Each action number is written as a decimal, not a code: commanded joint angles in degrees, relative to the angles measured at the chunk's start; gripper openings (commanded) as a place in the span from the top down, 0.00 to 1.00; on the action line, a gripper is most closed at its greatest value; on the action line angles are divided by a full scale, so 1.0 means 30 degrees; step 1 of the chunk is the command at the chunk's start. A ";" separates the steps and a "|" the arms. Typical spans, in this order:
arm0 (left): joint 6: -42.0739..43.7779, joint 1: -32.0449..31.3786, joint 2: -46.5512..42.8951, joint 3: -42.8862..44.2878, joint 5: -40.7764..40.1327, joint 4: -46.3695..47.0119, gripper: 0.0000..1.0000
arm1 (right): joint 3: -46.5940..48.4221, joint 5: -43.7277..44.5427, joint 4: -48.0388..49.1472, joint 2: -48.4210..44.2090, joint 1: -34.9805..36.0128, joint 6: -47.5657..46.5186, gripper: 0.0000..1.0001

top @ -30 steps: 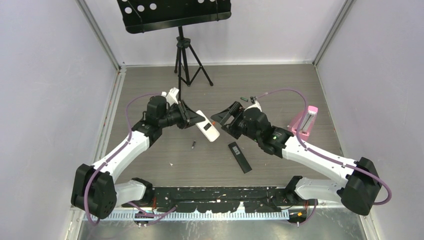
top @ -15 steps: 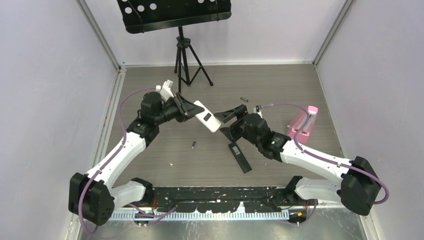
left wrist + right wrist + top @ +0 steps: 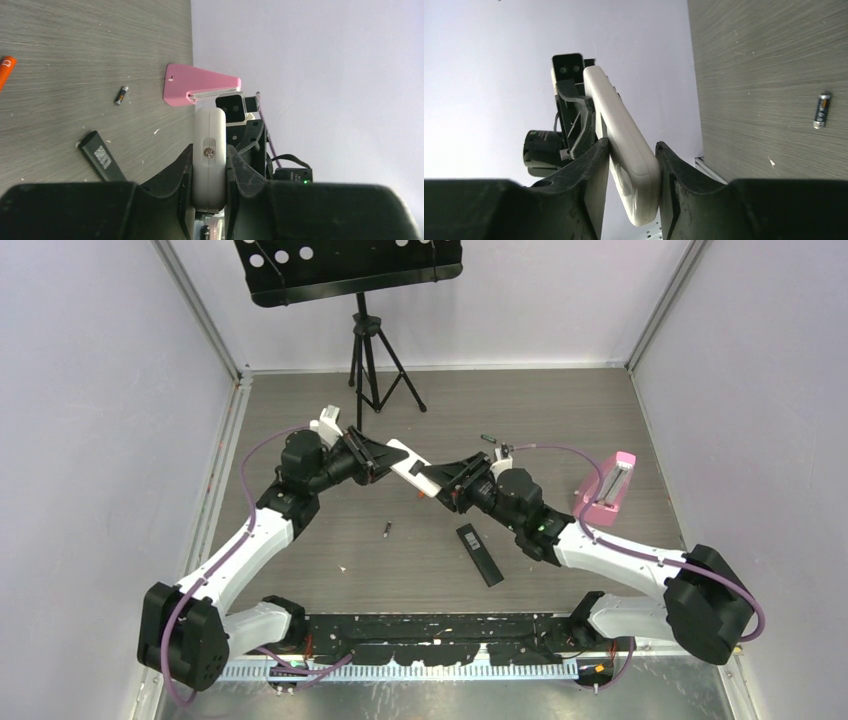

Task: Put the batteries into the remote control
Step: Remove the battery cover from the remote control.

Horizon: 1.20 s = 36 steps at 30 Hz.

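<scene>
Pale lilac walls (image 3: 90, 390) enclose a grey wood-grain floor (image 3: 560, 410); a black music stand (image 3: 350, 270) stands at twelve o'clock.

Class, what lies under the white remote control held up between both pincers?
Grey wood-grain table and an orange battery show beside the white remote control; a dark battery and flat black remote lie nearer the bases. The patch directly beneath is covered.

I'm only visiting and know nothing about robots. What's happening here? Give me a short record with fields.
Held item: white plastic remote control, in the air above the wood-grain table
Left gripper: shut on one end
Right gripper: closing around the other end
Loose on table: dark silver-ended battery, green battery, orange battery
Also there: slim black remote, pink wedge-shaped object
</scene>
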 commanded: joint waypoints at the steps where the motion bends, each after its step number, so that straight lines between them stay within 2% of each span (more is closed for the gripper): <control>1: -0.1693 0.0009 -0.0130 0.0461 0.0665 0.1705 1.00 | -0.0224 -0.1136 0.3029 -0.0109 -0.0016 -0.0414 0.63; 6: -0.3398 0.0621 0.0251 0.0527 0.1919 0.2852 1.00 | -0.0691 -0.1408 0.2761 -0.1152 -0.0163 -0.2234 0.75; 14: -0.5514 0.1419 0.0772 0.0829 0.3463 0.4858 1.00 | -0.1456 -0.2971 0.4526 -0.1946 -0.0770 -0.4550 0.82; 19: -0.6306 0.1983 0.1446 0.0853 0.4341 0.5944 1.00 | -0.1909 -0.4616 0.6096 -0.1957 -0.1591 -0.4864 0.86; 22: -0.6914 0.2433 0.1844 0.0783 0.4813 0.6875 1.00 | -0.2234 -0.5194 0.7056 -0.1945 -0.2078 -0.4773 0.93; 24: -0.7211 0.2505 0.2050 0.0718 0.4897 0.7556 1.00 | -0.2143 -0.5175 0.7044 -0.1857 -0.2321 -0.4619 0.93; 27: -0.6450 0.2507 0.2178 0.0832 0.4758 0.7441 1.00 | -0.1593 -0.4231 0.4940 -0.1716 -0.2389 -0.4291 0.86; 33: -0.3982 0.2507 0.2024 0.0270 0.4288 0.7188 1.00 | -0.0400 -0.2501 0.2281 -0.0921 -0.2389 -0.3016 0.58; 36: -0.3041 0.2507 0.2060 0.0038 0.4033 0.6983 1.00 | -0.0116 -0.2206 0.2014 -0.0443 -0.2404 -0.2602 0.49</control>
